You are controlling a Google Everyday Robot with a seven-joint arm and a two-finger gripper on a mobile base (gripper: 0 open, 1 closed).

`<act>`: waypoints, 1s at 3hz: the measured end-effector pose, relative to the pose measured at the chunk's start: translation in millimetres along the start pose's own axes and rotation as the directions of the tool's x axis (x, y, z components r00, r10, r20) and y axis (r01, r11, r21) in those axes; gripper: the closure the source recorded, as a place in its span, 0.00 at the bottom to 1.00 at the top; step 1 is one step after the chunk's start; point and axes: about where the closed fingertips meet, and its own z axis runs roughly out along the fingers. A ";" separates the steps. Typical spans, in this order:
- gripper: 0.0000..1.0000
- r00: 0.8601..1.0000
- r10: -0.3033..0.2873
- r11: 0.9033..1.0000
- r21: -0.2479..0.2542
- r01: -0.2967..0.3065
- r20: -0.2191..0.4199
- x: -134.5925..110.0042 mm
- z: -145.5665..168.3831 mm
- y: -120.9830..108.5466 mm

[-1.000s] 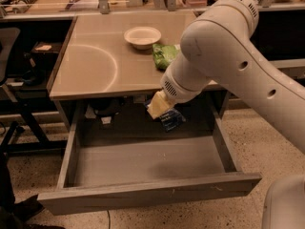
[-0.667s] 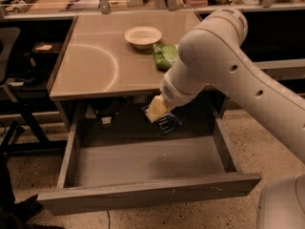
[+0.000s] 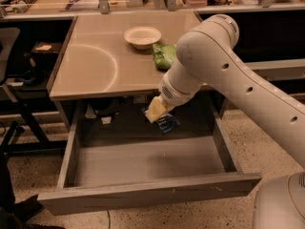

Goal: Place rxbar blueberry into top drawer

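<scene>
The rxbar blueberry (image 3: 167,123) is a small dark blue bar, tilted, hanging just under my gripper (image 3: 159,113) at the back of the open top drawer (image 3: 147,163). The gripper's yellowish fingers (image 3: 155,109) are closed on the bar's upper end and hold it above the drawer's grey floor, just below the table's front edge. The drawer is pulled fully out and its floor is bare except for dark and white items at the back left. My white arm (image 3: 228,75) reaches in from the right, over the table's right front corner.
A tan table (image 3: 95,66) stands over the drawer, with a white bowl (image 3: 142,36) and a green crinkly bag (image 3: 165,55) near its back right. A dark chair and cables (image 3: 19,75) stand to the left. Speckled floor lies in front.
The arm has shifted slightly left and down, carrying the blue bar with it. The drawer, bowl and green bag have not moved.
</scene>
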 end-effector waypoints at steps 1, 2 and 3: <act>1.00 0.998 0.038 0.998 -0.044 -0.040 -0.044 26.7 12.0 6.3; 1.00 0.992 0.083 0.994 -0.069 -0.090 -0.097 58.7 17.9 12.5; 1.00 0.985 0.116 0.988 -0.084 -0.128 -0.128 81.6 24.9 18.6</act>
